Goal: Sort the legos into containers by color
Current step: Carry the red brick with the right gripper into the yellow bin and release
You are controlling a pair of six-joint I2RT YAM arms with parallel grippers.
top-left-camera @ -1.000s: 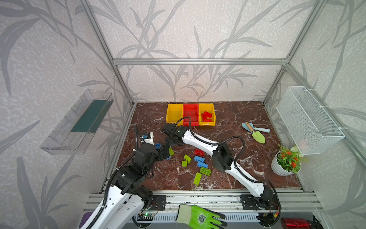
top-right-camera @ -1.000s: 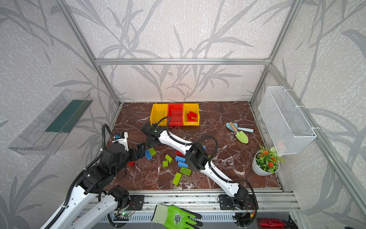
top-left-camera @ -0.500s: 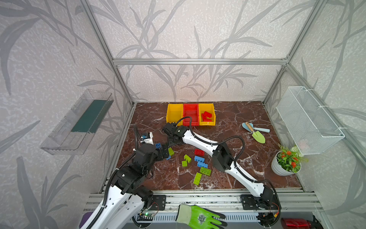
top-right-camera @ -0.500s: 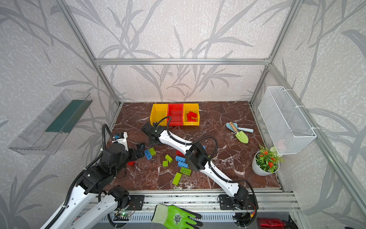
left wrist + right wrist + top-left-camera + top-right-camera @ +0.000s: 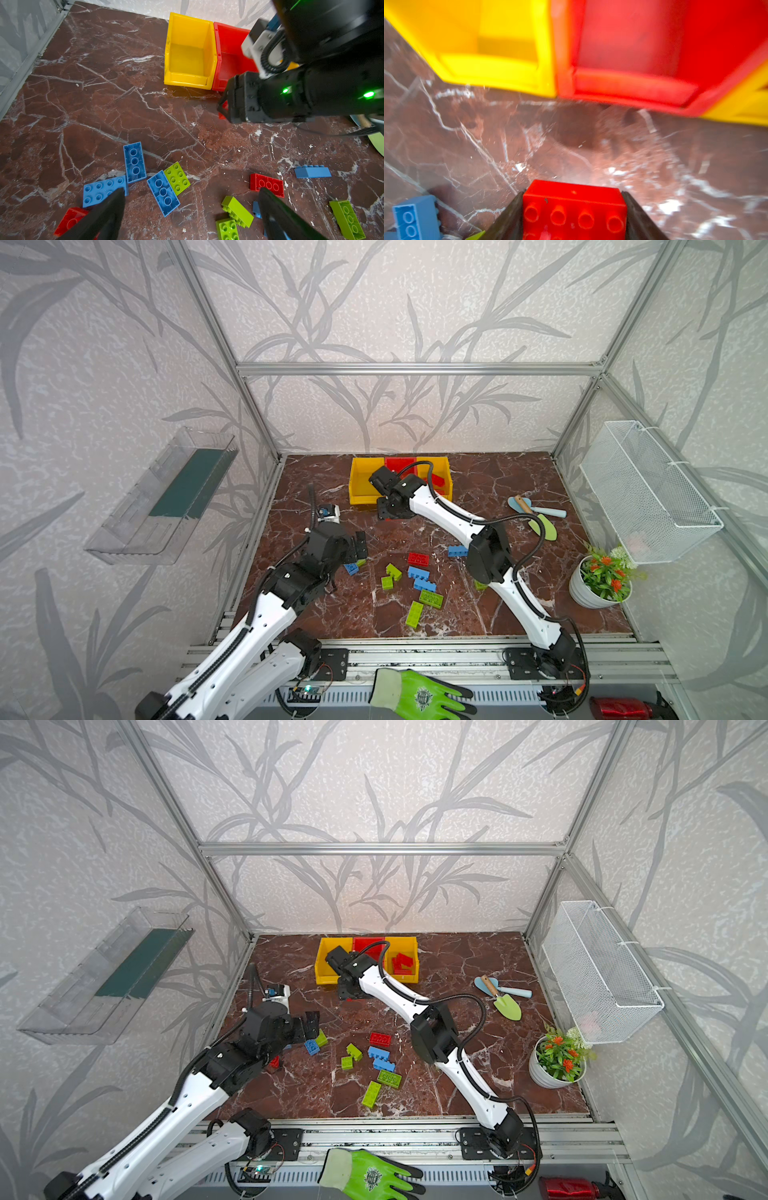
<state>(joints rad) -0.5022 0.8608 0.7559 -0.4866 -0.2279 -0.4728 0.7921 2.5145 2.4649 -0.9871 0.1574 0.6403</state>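
Right wrist view: right end effector (image 5: 572,196) grips red lego (image 5: 574,209) before containers (image 5: 633,88).

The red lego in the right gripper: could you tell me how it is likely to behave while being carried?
Probably stiff: the red lego looks like hard moulded plastic. Likely light, being small and presumably hollow like the upturned blue lego nearby. Its smooth sides, squeezed by the right gripper, might slip or pivot.
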